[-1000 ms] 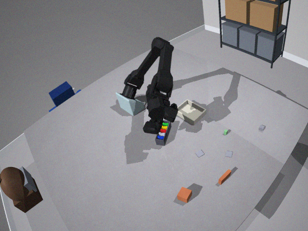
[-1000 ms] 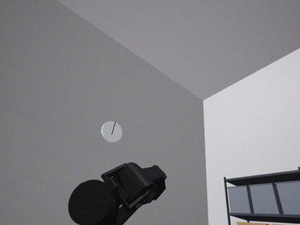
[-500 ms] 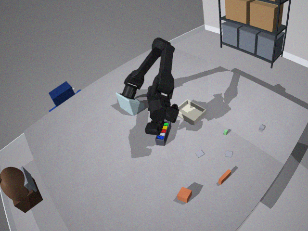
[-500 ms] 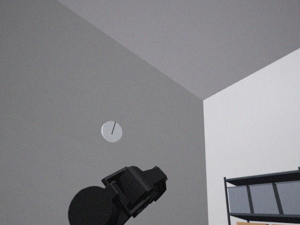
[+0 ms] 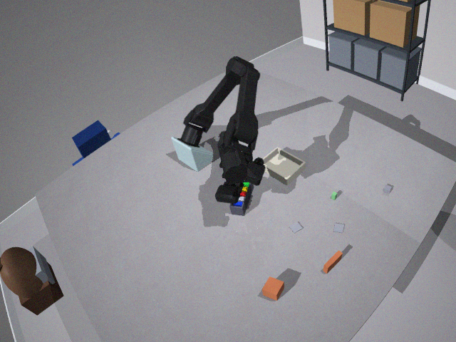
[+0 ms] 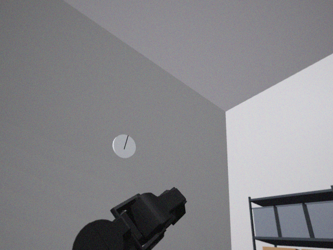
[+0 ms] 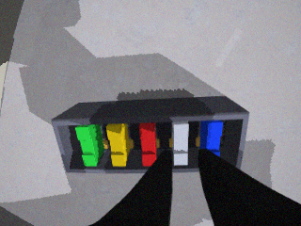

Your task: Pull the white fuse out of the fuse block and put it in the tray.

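Grey table [image 5: 147, 239], shelving in far corner. Fuse block [image 7: 150, 134] near table centre, tray [image 5: 284, 164] just beside it. White fuse [image 7: 181, 145] seated in block, between red fuse [image 7: 149, 143] and blue fuse [image 7: 213, 137]. Gripper [image 7: 184, 166] low over white fuse, fingers narrowly apart, gripping nothing.

Five fuses [image 7: 181, 143], one tray [image 5: 284, 164].

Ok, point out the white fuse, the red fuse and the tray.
white fuse [image 7: 181, 142], wrist view, middle of its body.
red fuse [image 7: 149, 143], wrist view, middle of its body.
tray [image 5: 291, 174], top view, near rim.
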Controlling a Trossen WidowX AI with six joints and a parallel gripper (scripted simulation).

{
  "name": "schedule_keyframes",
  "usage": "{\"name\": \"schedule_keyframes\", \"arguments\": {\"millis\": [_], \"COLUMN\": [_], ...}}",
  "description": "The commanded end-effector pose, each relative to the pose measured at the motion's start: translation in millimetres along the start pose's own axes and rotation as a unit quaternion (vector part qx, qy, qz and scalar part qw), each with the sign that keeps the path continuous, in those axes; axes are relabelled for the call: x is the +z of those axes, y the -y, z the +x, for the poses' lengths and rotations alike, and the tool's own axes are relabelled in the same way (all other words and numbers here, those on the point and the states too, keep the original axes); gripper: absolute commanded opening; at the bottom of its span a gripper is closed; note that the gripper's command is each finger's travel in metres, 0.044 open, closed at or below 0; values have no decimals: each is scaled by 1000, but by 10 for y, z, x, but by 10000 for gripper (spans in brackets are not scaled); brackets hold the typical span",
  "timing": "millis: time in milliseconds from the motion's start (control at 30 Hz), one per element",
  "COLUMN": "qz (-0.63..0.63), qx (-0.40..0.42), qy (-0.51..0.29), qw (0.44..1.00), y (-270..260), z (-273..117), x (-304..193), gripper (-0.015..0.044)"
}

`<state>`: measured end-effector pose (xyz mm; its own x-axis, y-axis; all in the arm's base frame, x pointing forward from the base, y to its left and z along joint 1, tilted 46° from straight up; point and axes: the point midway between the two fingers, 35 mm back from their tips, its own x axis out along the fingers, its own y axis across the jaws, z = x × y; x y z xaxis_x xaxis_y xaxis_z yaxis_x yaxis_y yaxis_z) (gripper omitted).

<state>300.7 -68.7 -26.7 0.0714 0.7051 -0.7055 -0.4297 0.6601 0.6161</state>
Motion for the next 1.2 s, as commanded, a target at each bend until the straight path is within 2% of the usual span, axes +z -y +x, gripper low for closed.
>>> {"name": "schedule_keyframes", "arguments": {"millis": [0,1100,1167], "qz": [3,3,0], "qx": [1,2,1], "qy": [2,2,0], "qw": [1000,1000,1000], "y": [-5,-7,-5], "z": [43,186,176], "x": [-1,-5,-10], "gripper": [74,74,61]}}
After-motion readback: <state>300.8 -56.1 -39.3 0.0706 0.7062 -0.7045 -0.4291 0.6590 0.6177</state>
